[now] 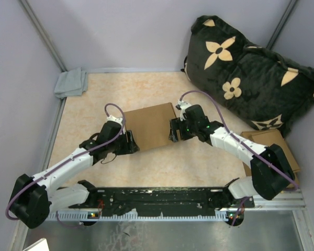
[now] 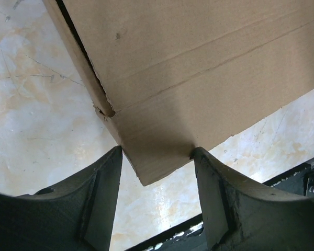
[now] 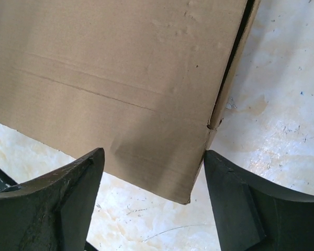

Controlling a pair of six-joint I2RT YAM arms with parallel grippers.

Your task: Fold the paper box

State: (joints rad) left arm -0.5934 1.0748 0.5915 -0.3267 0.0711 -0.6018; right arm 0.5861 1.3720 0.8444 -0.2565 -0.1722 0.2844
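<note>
At 6 o'clock in the overhead view we see the black base rail (image 1: 162, 197), with the 2 arms rising from its ends and leaning in toward the middle of the table (image 1: 146, 89).

The left gripper (image 1: 130, 142) sits at the 7 o'clock corner of the paper box (image 1: 150, 125). From its wrist camera, the left gripper (image 2: 157, 178) has its 2 fingers (image 2: 102, 198) spread wide, and a corner of the box (image 2: 199, 68) pokes down into the gap between them. It holds nothing. We cannot tell if the fingertips touch the cardboard edges.

The right gripper (image 1: 174, 130) is at the box's 4 o'clock side. Its wrist camera shows the right gripper (image 3: 154, 172) open even wider, the fingers (image 3: 68, 198) standing either side of another corner of the box (image 3: 120, 78), with no grip on it.

The box lies at the centre of the table, a plain brown panel crossed by crease lines. Along 1 edge in each wrist view a second cardboard layer shows beyond a dark gap.

At 4 o'clock, more flat brown cardboard (image 1: 275, 138) lies partly under the right arm. Farther off, a grey cloth (image 1: 71, 82) is bunched at 10 o'clock, and a black cushion (image 1: 251, 78) with beige flowers leans in the corner at 1 o'clock.
</note>
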